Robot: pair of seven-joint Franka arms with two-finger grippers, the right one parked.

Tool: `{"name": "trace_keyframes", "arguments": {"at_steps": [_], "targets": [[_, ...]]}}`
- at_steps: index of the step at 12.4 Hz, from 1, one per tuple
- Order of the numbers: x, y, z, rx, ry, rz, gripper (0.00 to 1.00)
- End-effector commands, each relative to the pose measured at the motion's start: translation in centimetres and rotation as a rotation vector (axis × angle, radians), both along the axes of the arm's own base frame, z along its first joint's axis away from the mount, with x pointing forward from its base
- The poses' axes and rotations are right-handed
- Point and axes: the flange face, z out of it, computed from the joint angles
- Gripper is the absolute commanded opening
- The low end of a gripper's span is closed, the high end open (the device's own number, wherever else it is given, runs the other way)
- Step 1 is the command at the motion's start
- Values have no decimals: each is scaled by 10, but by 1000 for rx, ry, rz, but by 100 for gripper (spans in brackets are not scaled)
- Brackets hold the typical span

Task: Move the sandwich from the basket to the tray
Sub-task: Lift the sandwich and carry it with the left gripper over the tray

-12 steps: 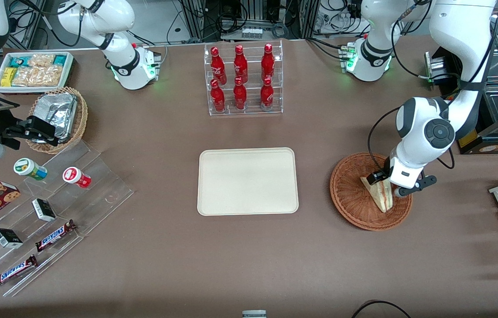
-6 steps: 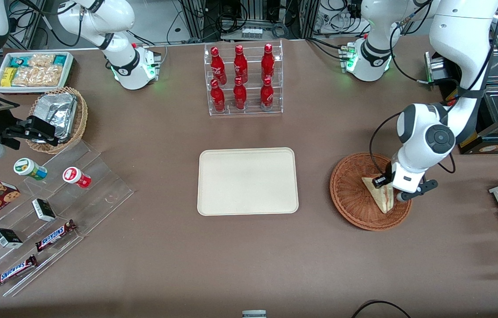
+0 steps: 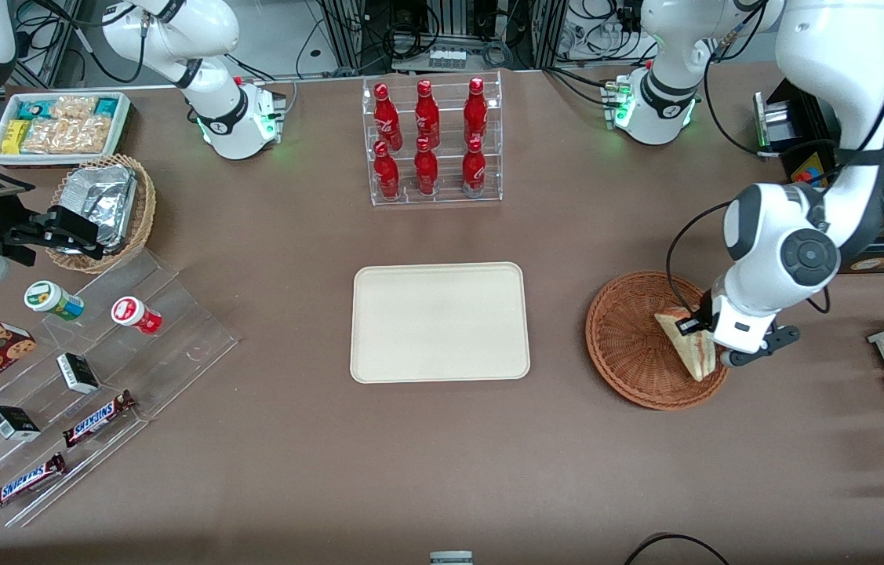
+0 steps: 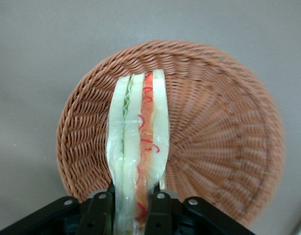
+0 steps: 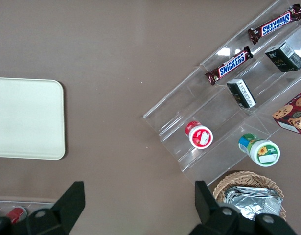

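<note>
From the front, the gripper (image 3: 712, 348) holds the sandwich (image 3: 689, 349) over the basket (image 3: 630, 345), toward the working arm's end of the tabletop (image 3: 442, 455). The tray (image 3: 440, 322) lies well apart, bare.

In the left wrist view, the jaws are closed on the sandwich (image 4: 138, 147), above the basket (image 4: 219, 132).

We saw a brown table (image 3: 269, 471) carrying the tray (image 3: 440, 322), the basket (image 3: 630, 345), a bottle rack (image 3: 435, 141), a clear stepped stand (image 3: 175, 329), and a snack bin (image 3: 57, 125); the pincer (image 3: 712, 345) hovered above the basket.
</note>
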Motion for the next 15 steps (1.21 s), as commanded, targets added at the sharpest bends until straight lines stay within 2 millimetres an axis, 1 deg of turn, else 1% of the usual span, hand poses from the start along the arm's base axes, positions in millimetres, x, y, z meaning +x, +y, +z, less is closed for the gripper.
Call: {"name": "trace_keyframes", "arguments": {"at_steps": [1,4,7,9,10,12,14,15], "targets": [[9,-40,36,33,-4,2,0],[3,-84,41,82,-24,-102,0],[-1,-138,45,74,-44,-194,0],[-5,-167,39,66,-43,-236,0],[-7,-190,38,60,-47,-262,0],[-11,-227,34,43,-53,-299,0],[-11,-256,25,39,-58,-297,0],[-13,-273,22,32,-63,-316,0]]}}
